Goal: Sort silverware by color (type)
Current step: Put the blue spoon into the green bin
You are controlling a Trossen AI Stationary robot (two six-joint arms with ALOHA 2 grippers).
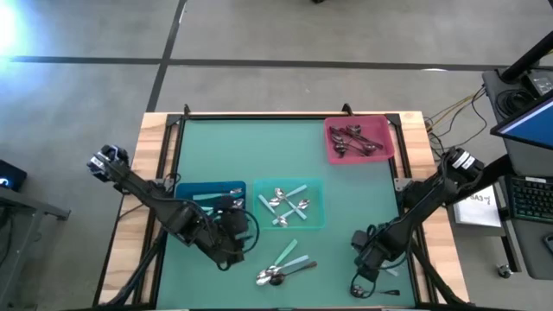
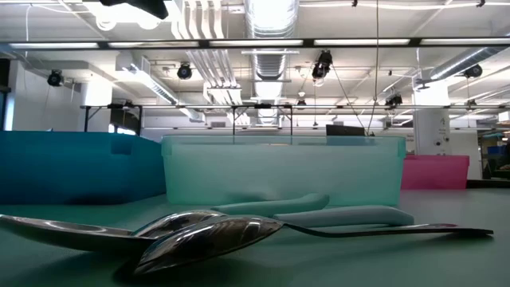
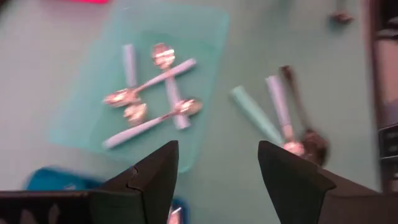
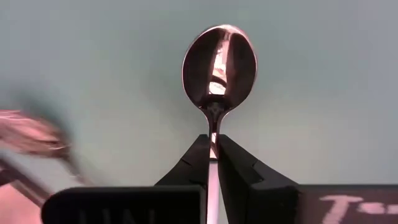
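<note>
My right gripper (image 4: pixel 213 152) is shut on a shiny spoon with a pale handle; in the high view it sits near the table's near right (image 1: pixel 363 252). My left gripper (image 3: pixel 214 180) is open and empty, and it hovers by the blue bin's (image 1: pixel 207 192) right edge (image 1: pixel 232 226). Loose spoons (image 1: pixel 281 263), silver, teal-handled and dark, lie flat on the mat near the front edge; the low view shows them close up (image 2: pixel 199 235). Teal-handled spoons (image 3: pixel 152 93) lie in the teal bin (image 1: pixel 313 216). Dark spoons (image 1: pixel 356 140) lie in the pink bin (image 1: pixel 333 155). My right gripper pinches the spoon's handle just behind the bowl (image 4: pixel 214 127) between its two fingers. The handle runs along the fingers and back between them. The bowl (image 4: pixel 219 62) sticks out ahead of the fingertips, hollow side showing. Whether the spoon is clear of the mat cannot be told.
The green mat has a raised black frame (image 1: pixel 155 138) around it. Open mat lies between the teal bin and my right gripper and across the far left. A blurred pinkish shape (image 4: pixel 31 137) shows beside my right gripper. Desks and cables (image 1: pixel 518 173) stand to the right of the table.
</note>
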